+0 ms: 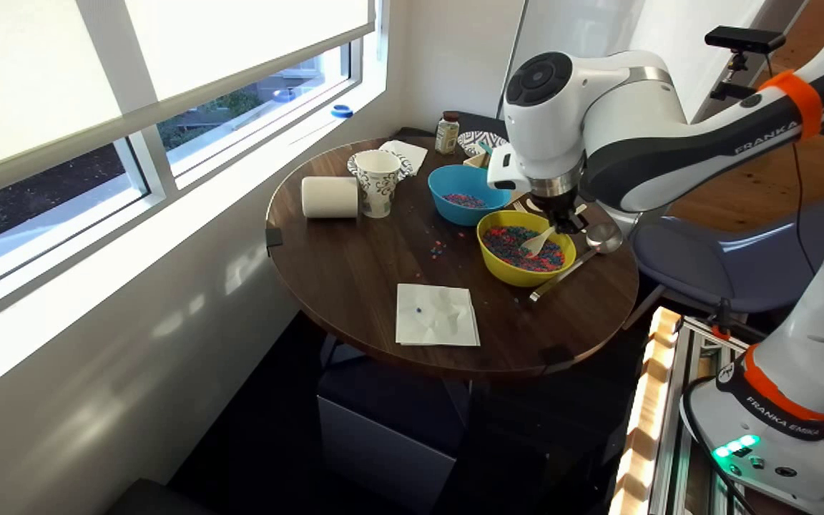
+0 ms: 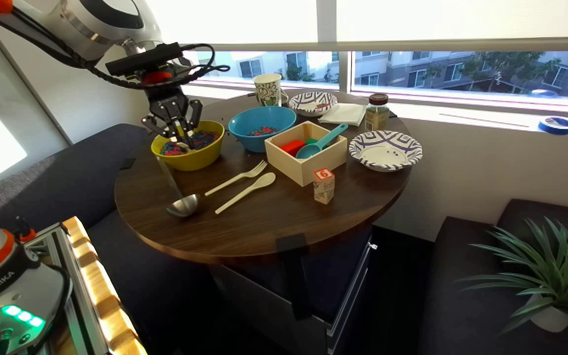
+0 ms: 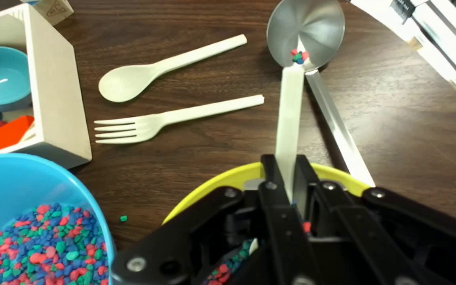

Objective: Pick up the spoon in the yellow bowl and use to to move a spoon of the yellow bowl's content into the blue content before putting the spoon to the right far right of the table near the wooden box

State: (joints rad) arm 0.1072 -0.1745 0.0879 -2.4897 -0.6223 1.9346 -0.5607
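Note:
The cream spoon stands tilted in the yellow bowl, its head in the red, green and blue pebbles. Its handle rises between my fingertips in the wrist view. My gripper is shut on this handle, low over the yellow bowl. In the wrist view the gripper hides most of that bowl and the spoon's head. The blue bowl stands beside the yellow one and holds similar pebbles; it also shows in the wrist view. The wooden box holds a teal scoop and red pieces.
A metal ladle lies against the yellow bowl's side. A loose fork and another cream spoon lie before the box. Stacked wooden blocks and a paper bowl stand near it. A cup and napkins are farther off.

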